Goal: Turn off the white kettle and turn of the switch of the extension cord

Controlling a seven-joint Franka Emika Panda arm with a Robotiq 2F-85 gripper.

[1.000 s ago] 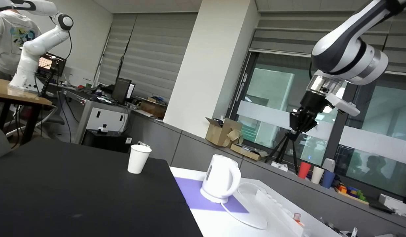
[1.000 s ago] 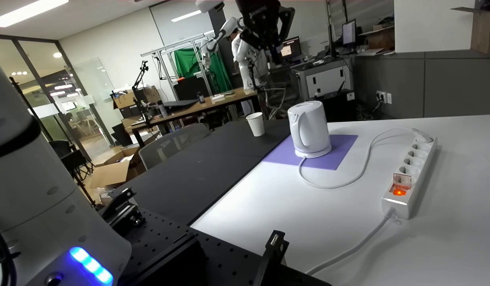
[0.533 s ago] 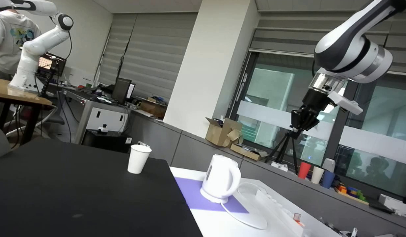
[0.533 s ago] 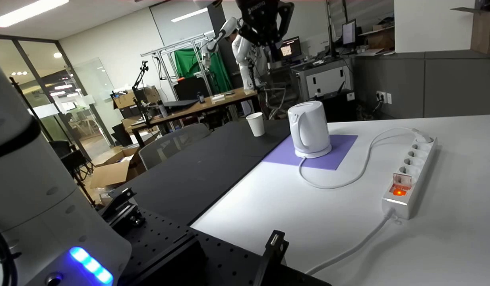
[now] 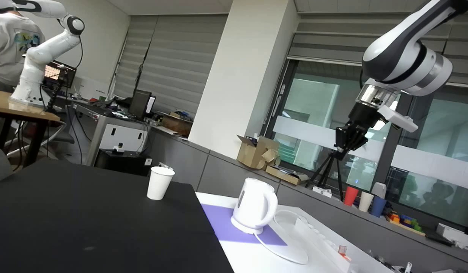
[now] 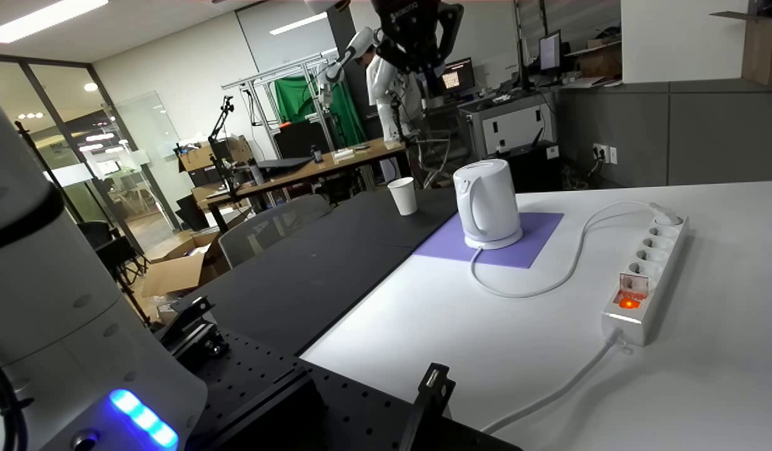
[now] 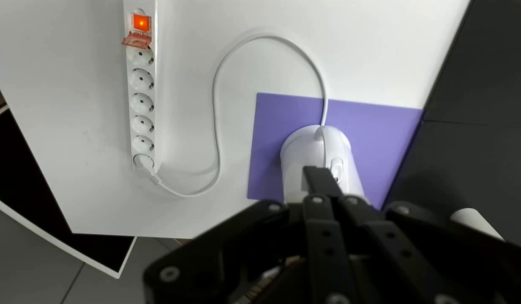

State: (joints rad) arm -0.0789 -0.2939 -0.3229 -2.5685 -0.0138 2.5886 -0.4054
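Observation:
The white kettle (image 6: 498, 203) stands upright on a purple mat, its handle in sight in both exterior views. In the wrist view the kettle (image 7: 300, 158) is partly covered by my fingers. The extension cord (image 7: 143, 90) lies flat on the white table, with the kettle's plug in its end socket. Its switch (image 6: 628, 303) glows orange, and the clear red cover (image 7: 137, 40) over it is flipped up. My gripper (image 7: 322, 179) is shut with nothing between its fingertips. In an exterior view the gripper (image 5: 340, 153) hangs high above the table, apart from kettle and cord.
A white paper cup (image 6: 403, 196) is on the black table beside the purple mat (image 6: 539, 235). The kettle's cable (image 6: 576, 257) loops across the white table to the strip. A black mounting plate (image 6: 354, 401) with upright brackets sits by the robot base. Boxes and coloured cups line the window ledge.
The arm and shut gripper shifted slightly during the first half second, a little to the right in an exterior view, and have stayed still since. Kettle, cord and switch light are unchanged.

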